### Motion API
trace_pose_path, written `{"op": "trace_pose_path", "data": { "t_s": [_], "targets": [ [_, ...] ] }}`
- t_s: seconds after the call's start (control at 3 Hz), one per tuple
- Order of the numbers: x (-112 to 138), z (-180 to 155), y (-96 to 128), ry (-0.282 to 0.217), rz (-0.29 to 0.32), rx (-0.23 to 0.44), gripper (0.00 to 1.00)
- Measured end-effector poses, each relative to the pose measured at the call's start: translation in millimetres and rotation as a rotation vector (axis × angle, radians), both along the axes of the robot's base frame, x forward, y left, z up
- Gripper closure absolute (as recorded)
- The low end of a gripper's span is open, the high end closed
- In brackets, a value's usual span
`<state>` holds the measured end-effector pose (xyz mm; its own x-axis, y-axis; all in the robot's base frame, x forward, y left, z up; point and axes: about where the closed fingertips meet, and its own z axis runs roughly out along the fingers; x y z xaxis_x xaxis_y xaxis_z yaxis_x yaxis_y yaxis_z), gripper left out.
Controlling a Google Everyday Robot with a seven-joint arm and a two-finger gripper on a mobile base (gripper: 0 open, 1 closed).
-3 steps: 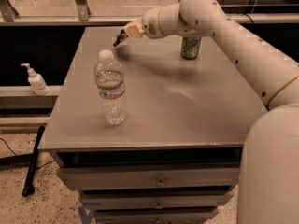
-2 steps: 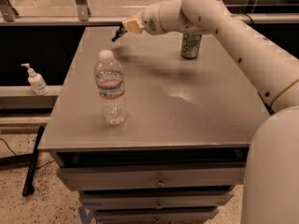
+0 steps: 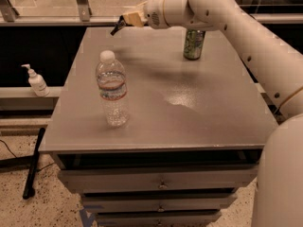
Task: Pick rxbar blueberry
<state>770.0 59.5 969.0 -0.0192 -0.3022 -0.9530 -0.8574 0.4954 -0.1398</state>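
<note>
The table (image 3: 213, 122) is a grey square top with bare edges on all four sides. Its far edge runs just below a railing (image 3: 80, 4), and its left edge stands beside a lower ledge that carries a pump bottle (image 3: 35, 81). The broad middle and the right half of the top lie open. The white arm (image 3: 246, 37) reaches in from the right and crosses above the far edge.

The gripper (image 3: 117, 28) hangs in the air over the far-left corner of the table, apart from the surface and pointing down-left. A dark sliver (image 3: 115, 30) juts from its tip. I cannot tell whether this is the rxbar blueberry held there or part of the gripper itself, so the grip cannot be told either.

Against the frames a second ago, the gripper sits a little higher and slightly further left. The bottle and can stand where they stood.

A clear water bottle (image 3: 112, 91) with a white cap stands upright near the left edge, towards the front. How full it is cannot be judged. A green drink can (image 3: 193, 44) stands upright at the far right, its top hidden behind the arm. Below the top, the drawers (image 3: 161, 186) are shut.
</note>
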Motion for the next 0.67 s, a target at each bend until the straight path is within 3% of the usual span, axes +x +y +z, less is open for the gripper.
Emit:
{"op": "trace_pose_path", "data": {
  "t_s": [0.33, 0.67],
  "targets": [
    [-10.7, 3.3, 4.7, 0.009, 0.037, -0.011, 1.0],
    [-60.9, 43.8, -0.3, 0.085, 0.095, -0.02, 1.0]
  ]
}}
